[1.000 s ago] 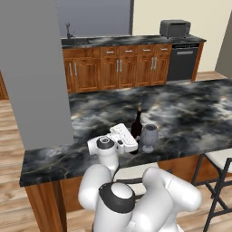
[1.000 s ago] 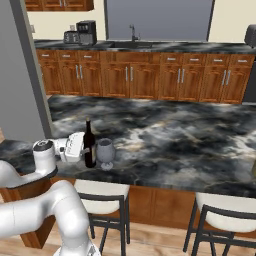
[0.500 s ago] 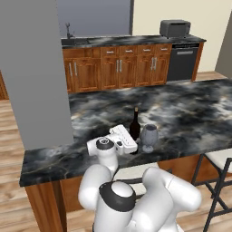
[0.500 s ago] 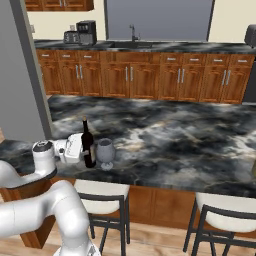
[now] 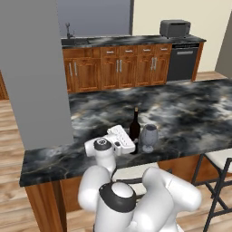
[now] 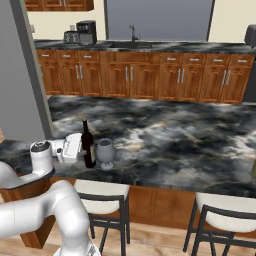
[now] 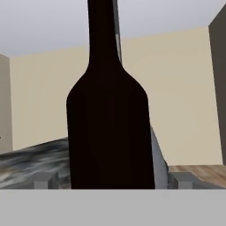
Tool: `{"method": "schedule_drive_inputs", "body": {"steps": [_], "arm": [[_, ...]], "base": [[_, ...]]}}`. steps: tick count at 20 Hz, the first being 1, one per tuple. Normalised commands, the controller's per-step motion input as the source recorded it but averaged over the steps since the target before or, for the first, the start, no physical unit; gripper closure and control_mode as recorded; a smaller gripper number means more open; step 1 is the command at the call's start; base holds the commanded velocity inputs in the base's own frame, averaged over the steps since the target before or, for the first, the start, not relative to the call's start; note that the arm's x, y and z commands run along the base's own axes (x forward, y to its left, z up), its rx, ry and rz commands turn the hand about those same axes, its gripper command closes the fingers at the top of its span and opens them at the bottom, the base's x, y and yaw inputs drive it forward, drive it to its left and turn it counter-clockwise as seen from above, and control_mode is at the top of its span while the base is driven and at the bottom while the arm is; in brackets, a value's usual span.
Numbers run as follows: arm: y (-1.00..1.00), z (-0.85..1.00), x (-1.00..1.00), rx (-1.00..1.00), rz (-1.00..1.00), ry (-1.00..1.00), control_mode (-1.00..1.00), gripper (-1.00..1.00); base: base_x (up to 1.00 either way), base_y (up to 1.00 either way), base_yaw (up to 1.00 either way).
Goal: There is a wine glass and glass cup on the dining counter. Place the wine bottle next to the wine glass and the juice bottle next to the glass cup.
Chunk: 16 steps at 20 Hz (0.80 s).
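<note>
My tool (image 7: 113, 178) is spread wide around the wine bottle (image 5: 134, 130), fingertips (image 7: 42, 179) clear of its sides. The bottle stands upright on the counter (image 5: 190, 113) near its front edge, just beside the wine glass (image 5: 149, 137).

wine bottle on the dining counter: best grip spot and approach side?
Grip the wine bottle on its straight lower body, coming level from the side away from the wine glass. The neck is too slim, and the glass stands close on the other side. The gripper sits there, jaws open.

Even flat rendered light, soft faint shadows, slightly low-resolution, no glare
</note>
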Motion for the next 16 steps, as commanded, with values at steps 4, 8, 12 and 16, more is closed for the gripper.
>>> {"method": "schedule_drive_inputs", "body": {"steps": [4,8,12,16], "arm": [[0.24,0.0,0.0,0.0,0.0,0.0,-1.0,-1.0],[0.18,0.0,0.0,0.0,0.0,0.0,-1.0,-1.0],[0.21,0.0,-0.04,0.0,-0.01,0.0,-1.0,-1.0],[0.17,0.05,-0.21,0.02,-0.01,0.0,-1.0,-1.0]], "base": [[0.0,0.0,0.0],[0.0,0.0,0.0],[0.0,0.0,0.0],[0.0,0.0,0.0]]}}
